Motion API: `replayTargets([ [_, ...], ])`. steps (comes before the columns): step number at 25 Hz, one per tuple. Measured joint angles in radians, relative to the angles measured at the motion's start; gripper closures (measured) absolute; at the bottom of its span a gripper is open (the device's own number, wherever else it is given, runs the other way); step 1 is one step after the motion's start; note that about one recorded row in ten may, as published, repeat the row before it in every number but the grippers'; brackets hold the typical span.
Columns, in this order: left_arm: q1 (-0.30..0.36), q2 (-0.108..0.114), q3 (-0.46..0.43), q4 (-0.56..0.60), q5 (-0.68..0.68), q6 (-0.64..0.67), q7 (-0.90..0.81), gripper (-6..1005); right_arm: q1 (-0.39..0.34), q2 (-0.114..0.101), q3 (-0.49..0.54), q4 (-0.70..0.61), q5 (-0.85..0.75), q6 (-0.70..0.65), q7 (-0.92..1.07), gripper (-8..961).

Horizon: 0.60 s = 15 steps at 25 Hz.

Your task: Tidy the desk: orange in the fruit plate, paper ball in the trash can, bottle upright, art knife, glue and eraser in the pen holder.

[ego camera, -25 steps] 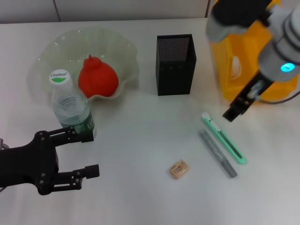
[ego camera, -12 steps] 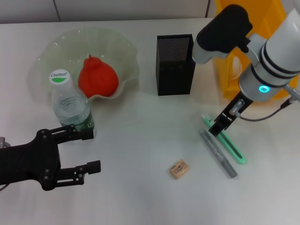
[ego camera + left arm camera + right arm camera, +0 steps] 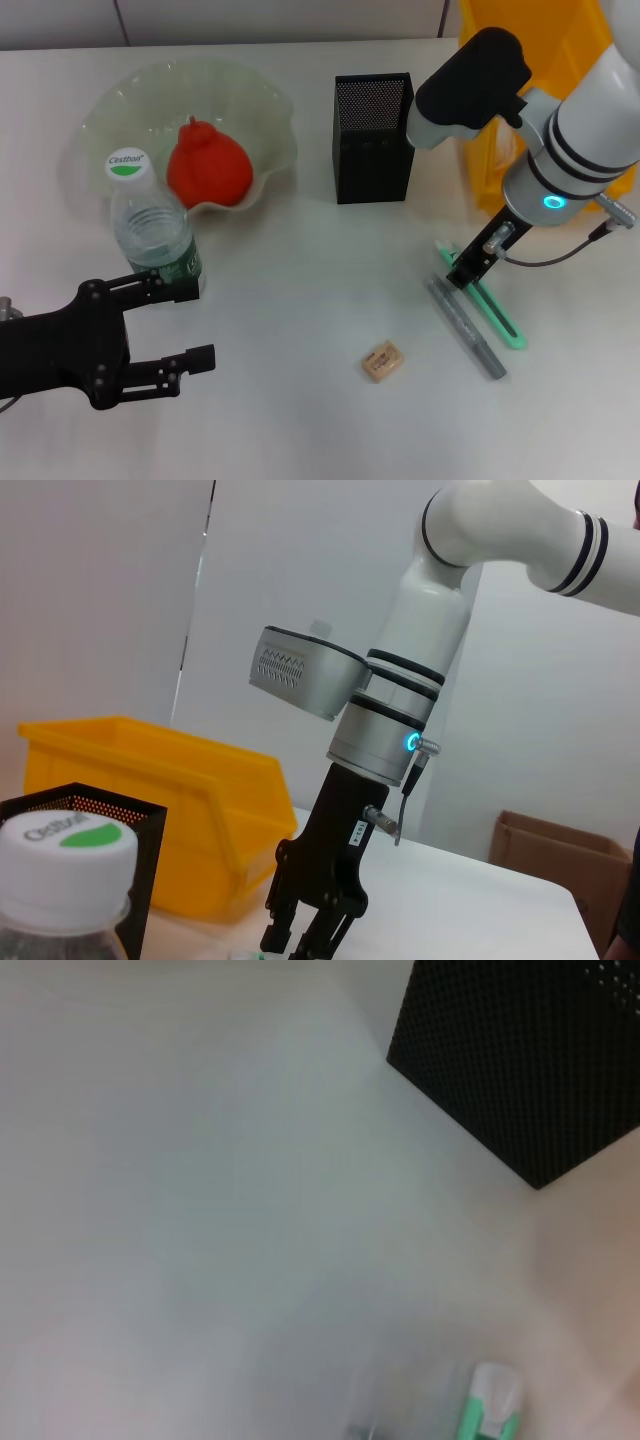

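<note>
A lab or robot test room is suggested: bare white partition walls [image 3: 120, 580], a plain white counter [image 3: 300, 300], a yellow storage bin [image 3: 150, 780], possibly a cardboard box [image 3: 535, 855].

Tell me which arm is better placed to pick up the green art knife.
Right. The right gripper hangs directly over the art knife's far end, beside the pen holder. The left gripper sits open across the desk, by the upright bottle.

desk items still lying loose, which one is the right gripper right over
The green art knife: the right gripper sits at its upper end. The grey glue stick lies beside it; the eraser lies farther off.
</note>
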<state>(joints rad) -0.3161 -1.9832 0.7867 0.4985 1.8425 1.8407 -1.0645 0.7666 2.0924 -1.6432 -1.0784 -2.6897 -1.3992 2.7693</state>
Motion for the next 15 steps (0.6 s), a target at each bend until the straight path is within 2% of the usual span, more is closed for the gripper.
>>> replayTargets([
  [4,0.002,-0.001,0.001,-0.001,0.0,0.0,0.0,215,0.001,0.0,-0.019,0.013,0.001,0.029,0.0,420],
  [12,0.002,-0.005,0.003,0.002,0.0,0.0,0.0,215,-0.002,0.0,-0.029,0.013,0.01,0.035,0.0,728],
  [15,0.002,-0.006,0.004,0.004,0.0,0.0,0.0,215,-0.006,-0.001,-0.029,0.004,0.021,0.029,-0.002,759],
])
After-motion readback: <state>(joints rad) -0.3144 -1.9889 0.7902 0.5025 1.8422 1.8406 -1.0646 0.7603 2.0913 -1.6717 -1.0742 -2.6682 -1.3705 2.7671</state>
